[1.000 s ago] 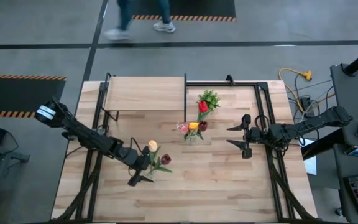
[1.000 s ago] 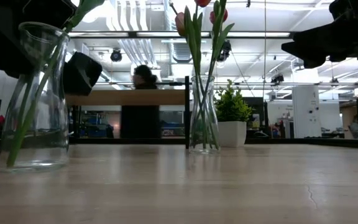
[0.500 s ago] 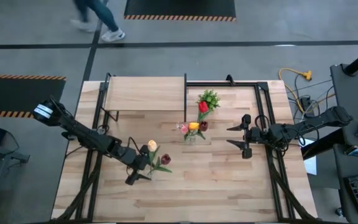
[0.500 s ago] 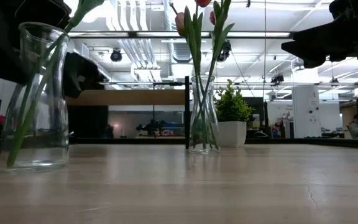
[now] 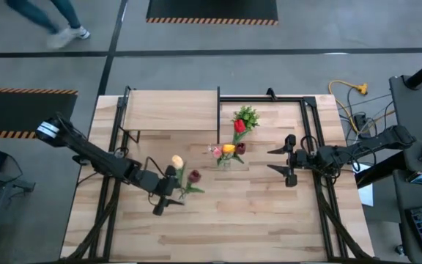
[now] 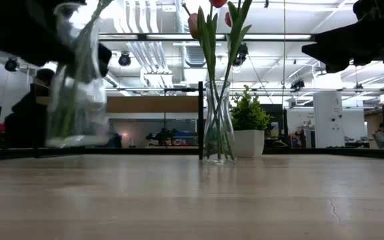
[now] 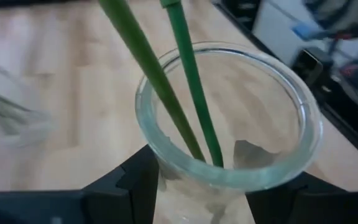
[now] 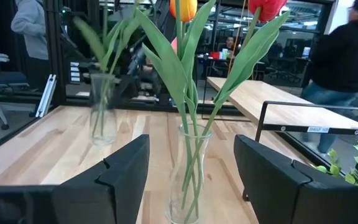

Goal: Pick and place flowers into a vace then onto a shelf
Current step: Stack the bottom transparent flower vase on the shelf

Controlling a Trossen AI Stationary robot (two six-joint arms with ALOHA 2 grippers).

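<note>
Left tool (image 7: 201, 193) is gripping a glass vase (image 6: 77, 93) with two tulips (image 5: 184, 173), clear of the tabletop (image 5: 255, 220). Right tool (image 5: 284, 163) is hanging open beside the second vase (image 8: 187, 174), mid-tabletop. Shelf (image 5: 171, 110) is sitting at the far-left edge.

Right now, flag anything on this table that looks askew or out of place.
One thing: the left vase, with two tulips in it, is off the tabletop, gripped below its rim by the left end effector. The centre vase stands upright; nothing spilled.
</note>
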